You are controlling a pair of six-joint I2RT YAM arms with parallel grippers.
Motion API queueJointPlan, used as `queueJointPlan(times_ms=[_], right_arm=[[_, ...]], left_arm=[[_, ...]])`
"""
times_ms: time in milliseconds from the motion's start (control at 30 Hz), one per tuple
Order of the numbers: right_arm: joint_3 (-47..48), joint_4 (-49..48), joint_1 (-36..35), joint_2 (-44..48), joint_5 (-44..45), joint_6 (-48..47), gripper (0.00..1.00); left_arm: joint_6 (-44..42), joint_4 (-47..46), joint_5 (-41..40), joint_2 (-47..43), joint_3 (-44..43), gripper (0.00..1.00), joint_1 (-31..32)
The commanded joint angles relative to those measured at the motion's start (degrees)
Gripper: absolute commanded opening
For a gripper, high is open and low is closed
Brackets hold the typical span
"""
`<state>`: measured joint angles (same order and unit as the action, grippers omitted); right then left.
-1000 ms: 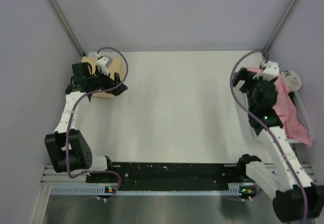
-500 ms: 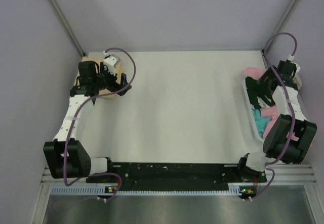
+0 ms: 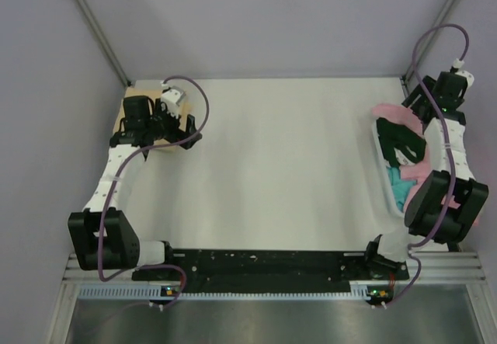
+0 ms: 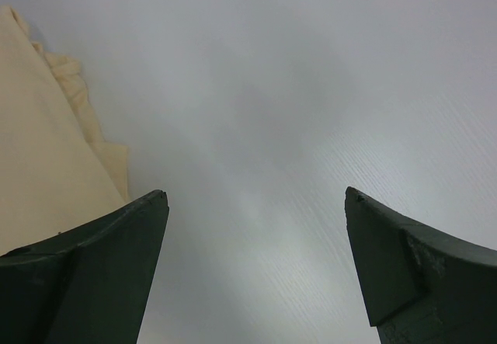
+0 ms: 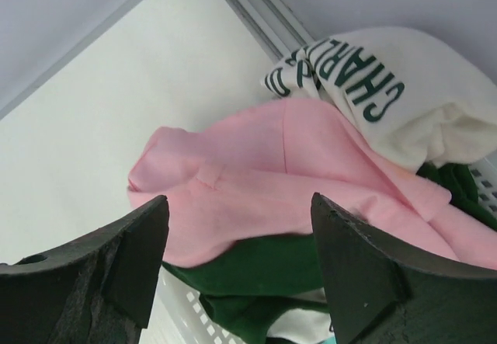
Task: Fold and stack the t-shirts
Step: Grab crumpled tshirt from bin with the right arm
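- Tan-beige cloth fills the far left corner of the table [image 3: 279,165]: the tan-beige t-shirt [image 4: 39,142] lies flat there, its inner edge crumpled into a small ridge.
- Just beside that edge hangs the left gripper [image 4: 256,200], jaws spread wide with only bare tabletop between them. In the wrist view its left finger overlaps the shirt's border; whether it touches the cloth cannot be told.
- At the right edge of the table stands a white lattice basket [image 5: 182,313] with the other shirts heaped in it.
- On top lies the light pink t-shirt [image 5: 311,150], with the dark green t-shirt [image 5: 256,270] under it. The white t-shirt [image 5: 404,119] with dark lettering sits behind, and the teal t-shirt [image 3: 397,185] shows at the near end.
- Over this heap is the right gripper [image 5: 241,204], jaws spread apart and holding nothing, the pink cloth showing between its fingers.
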<state>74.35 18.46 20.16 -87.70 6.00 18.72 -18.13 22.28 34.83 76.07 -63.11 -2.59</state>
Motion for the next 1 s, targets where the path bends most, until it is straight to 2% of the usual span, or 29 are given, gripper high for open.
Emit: queueJointPlan(times_ms=[0,67,167,267,300,533,767,967], right_arm=[[5.6,-1.8,0.3,-4.7,-1.2,-2.0,0.73],[7.5,-1.7,0.2,-7.6,-1.9,-3.2,0.73],[12.4,0.0,0.2,-12.7,-9.1,-8.1,0.69],[19.9,8.0,0.2,-17.7,-9.2,-10.4,0.62],[20.9,9.6,0.3,-18.6,-9.2,-10.8,0.57],[18.7,10.5,0.3,-14.1,-9.8,-10.7,0.02],[17.4,10.1,-0.1,-5.0,-7.9,-9.5,0.00],[20.9,7.3,-0.1,6.3,-0.4,-9.8,0.00]], left_arm=[[-0.4,-1.3,-0.4,0.8,-0.6,0.99,0.1],[-0.5,-1.3,-0.5,0.9,-0.5,0.99,0.2],[-0.4,-1.2,-0.6,1.1,-0.6,0.99,0.2],[-0.2,-1.0,-0.7,1.4,-0.8,0.99,0.3],[-0.1,-1.0,-0.7,1.3,-1.0,0.99,0.3],[-0.2,-0.3,-1.2,0.8,-1.6,0.99,0.5],[-0.1,-0.2,-2.0,0.0,-1.6,0.99,0.5],[-0.2,0.0,-2.0,-1.1,-1.7,0.99,0.5]])
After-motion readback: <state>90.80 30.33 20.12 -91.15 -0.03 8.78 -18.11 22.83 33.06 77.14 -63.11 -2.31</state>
